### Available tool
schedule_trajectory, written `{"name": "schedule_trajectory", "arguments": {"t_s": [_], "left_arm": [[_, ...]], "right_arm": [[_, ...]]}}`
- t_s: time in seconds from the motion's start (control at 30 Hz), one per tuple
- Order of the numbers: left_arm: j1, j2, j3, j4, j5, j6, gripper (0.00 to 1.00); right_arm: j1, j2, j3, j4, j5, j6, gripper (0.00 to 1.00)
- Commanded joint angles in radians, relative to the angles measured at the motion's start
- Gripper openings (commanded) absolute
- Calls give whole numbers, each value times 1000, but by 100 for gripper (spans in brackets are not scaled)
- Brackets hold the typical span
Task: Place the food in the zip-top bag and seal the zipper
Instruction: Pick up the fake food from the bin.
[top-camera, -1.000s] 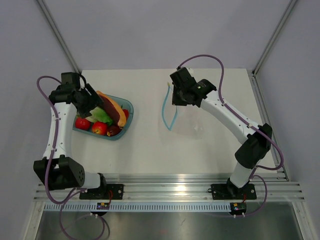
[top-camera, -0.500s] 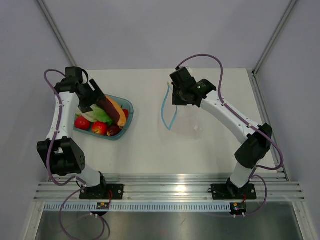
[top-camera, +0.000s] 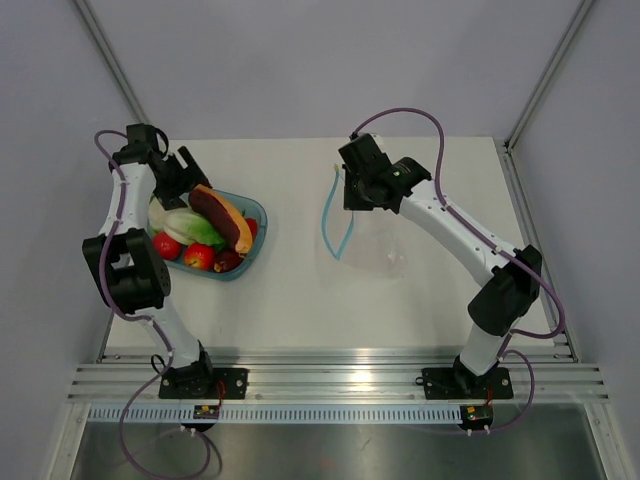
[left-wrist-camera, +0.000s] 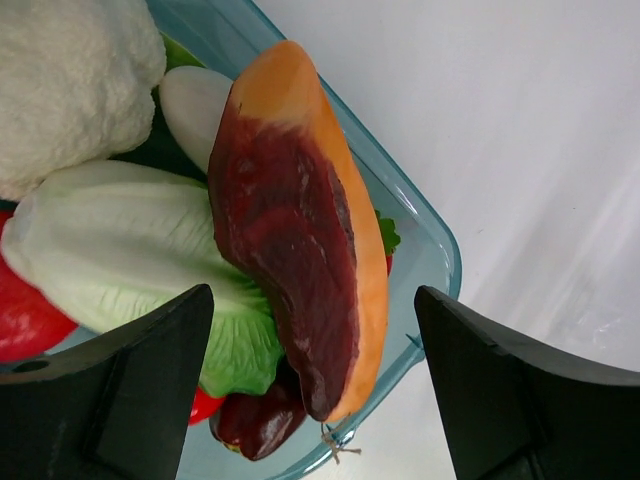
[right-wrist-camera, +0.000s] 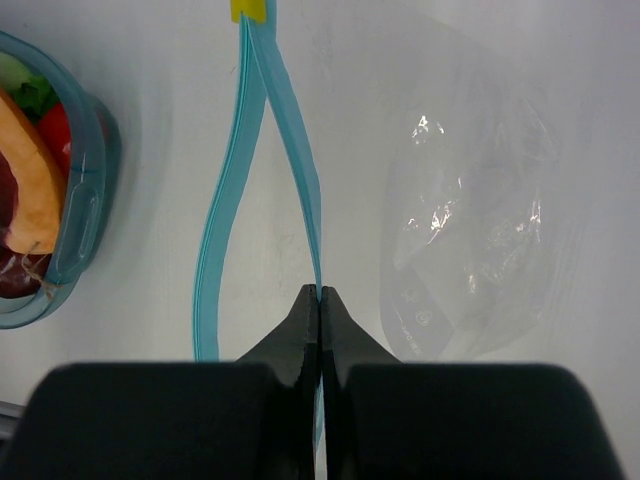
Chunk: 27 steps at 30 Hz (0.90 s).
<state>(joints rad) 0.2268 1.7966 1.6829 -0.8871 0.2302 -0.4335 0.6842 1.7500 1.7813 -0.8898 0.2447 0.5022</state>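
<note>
At the bottom of the right wrist view the right gripper (right-wrist-camera: 320, 292) is pinched shut on one lip of the zipper (right-wrist-camera: 292, 165), whose loop is gaped above it — the bag (right-wrist-camera: 470, 230) is spread on the table (right-wrist-camera: 150, 200) at right. The left gripper (left-wrist-camera: 312, 290) is held wide apart, nothing clasped, and beyond it the food (left-wrist-camera: 300, 230) is heaped in the bowl (left-wrist-camera: 432, 245) at the top view's left.

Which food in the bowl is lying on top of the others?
The long dark-red piece with the orange edge. It lies across the green lettuce, and nothing covers it.
</note>
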Motion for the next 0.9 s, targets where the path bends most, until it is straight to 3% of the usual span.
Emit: {"name": "schedule_trajectory", "arguments": {"t_s": [0.0, 0.4, 0.6, 0.8, 0.87], "left_arm": [[19, 47, 38, 91, 75, 41, 84], [40, 152, -2, 221, 112, 52, 82], [40, 187, -29, 257, 169, 38, 65], [40, 165, -95, 281, 167, 39, 65], [42, 149, -114, 286, 169, 36, 54]], "right_arm": [[-3, 11, 55, -15, 10, -22, 0], [-3, 6, 47, -35, 25, 4, 0], [-3, 5, 44, -44, 22, 19, 0], [-3, -3, 30, -46, 16, 35, 0], [-3, -4, 26, -44, 11, 38, 0]]}}
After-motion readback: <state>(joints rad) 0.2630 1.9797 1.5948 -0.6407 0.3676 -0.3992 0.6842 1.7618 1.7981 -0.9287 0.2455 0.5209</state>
